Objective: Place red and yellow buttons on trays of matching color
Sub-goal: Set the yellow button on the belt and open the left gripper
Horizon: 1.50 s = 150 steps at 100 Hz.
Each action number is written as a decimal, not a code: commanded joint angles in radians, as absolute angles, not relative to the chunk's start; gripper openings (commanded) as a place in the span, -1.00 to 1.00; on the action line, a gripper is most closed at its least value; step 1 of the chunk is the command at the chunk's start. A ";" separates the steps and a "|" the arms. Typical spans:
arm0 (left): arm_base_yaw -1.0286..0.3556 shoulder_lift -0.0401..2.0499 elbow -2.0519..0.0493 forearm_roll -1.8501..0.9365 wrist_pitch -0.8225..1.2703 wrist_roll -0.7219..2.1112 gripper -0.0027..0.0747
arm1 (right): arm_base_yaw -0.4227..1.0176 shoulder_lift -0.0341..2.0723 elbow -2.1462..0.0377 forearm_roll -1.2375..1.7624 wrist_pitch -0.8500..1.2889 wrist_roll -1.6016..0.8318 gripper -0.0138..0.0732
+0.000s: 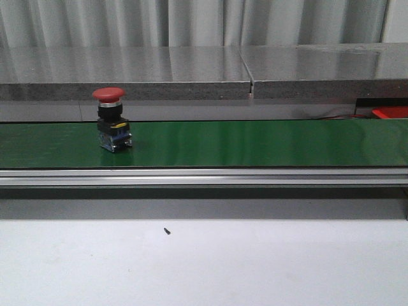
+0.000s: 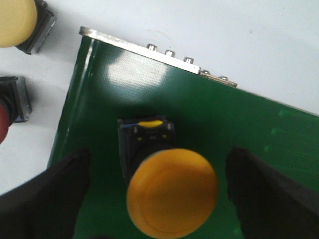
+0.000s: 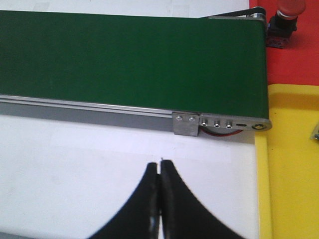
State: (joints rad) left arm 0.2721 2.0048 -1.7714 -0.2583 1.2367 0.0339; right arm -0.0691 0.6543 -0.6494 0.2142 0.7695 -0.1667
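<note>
A yellow button (image 2: pixel 172 191) stands upright on the green belt (image 2: pixel 239 124) near its end. My left gripper (image 2: pixel 158 154) is open, one black finger on each side of the button with gaps between. A red button (image 1: pixel 109 118) stands on the belt (image 1: pixel 255 143) at the left of the front view. My right gripper (image 3: pixel 160 167) is shut on nothing above the white table. Beside the belt's other end lie the red tray (image 3: pixel 294 55), with a red button (image 3: pixel 285 17) on it, and the yellow tray (image 3: pixel 291 164). No gripper shows in the front view.
On the white surface off the belt's end sit another yellow button (image 2: pixel 15 22) and another red button (image 2: pixel 7 109). The belt's metal rail (image 1: pixel 204 176) runs along its front. A grey ledge (image 1: pixel 191 76) lies behind. A small dark speck (image 1: pixel 166 231) lies on the table.
</note>
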 commanded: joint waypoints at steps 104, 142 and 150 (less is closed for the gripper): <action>-0.131 1.472 -1.724 -0.203 1.031 0.163 -0.98 | -0.067 0.651 -0.673 0.229 0.713 -0.178 -0.84; -0.151 1.191 -1.379 -0.168 0.840 0.136 -0.98 | -0.067 0.651 -0.673 0.231 0.713 -0.178 -0.84; -0.151 1.120 -1.301 -0.170 0.810 0.136 -0.98 | -0.067 0.651 -0.673 0.246 0.709 -0.178 -0.84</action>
